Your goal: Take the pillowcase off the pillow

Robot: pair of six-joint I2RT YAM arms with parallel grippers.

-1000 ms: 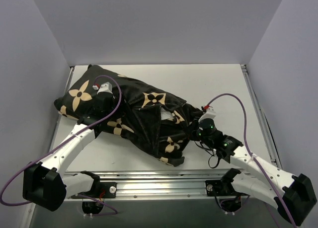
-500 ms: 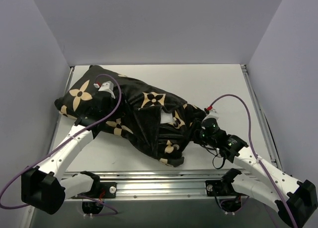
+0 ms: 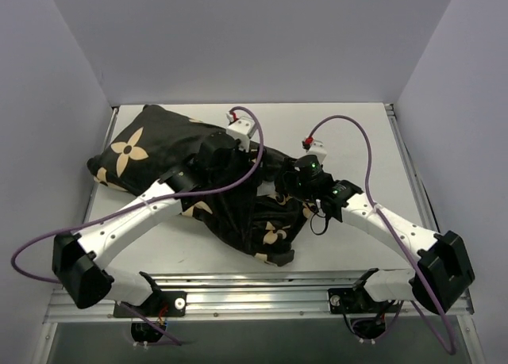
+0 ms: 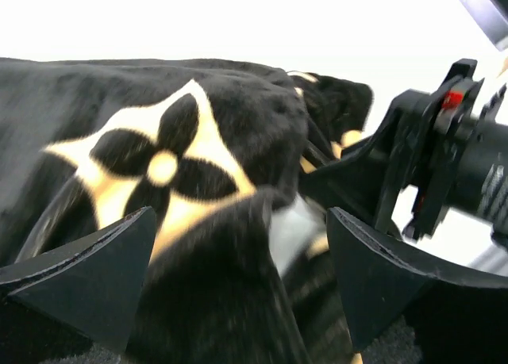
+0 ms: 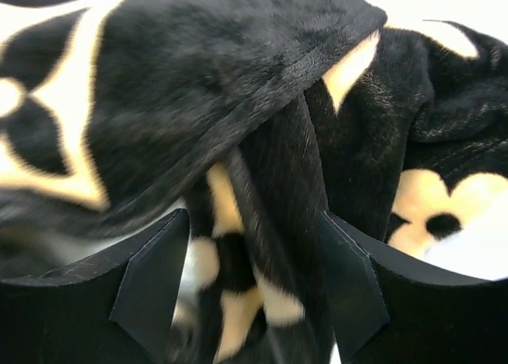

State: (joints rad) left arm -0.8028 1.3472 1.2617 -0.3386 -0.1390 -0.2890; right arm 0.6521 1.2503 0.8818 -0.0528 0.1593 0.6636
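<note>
The pillowcase is spread over the left and middle of the tabletop, with the pillow covered inside. The left tool and right tool are seen spread open, near each other, with bunched folds between their fingers.

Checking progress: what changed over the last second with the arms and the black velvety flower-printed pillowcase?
The left gripper swung right from the black velvety pillowcase's left end to its middle; the right gripper moved up and left from the right end. Both are open, with fabric folds between their fingers. The pillowcase lies about where it was, still not pulled off.
</note>
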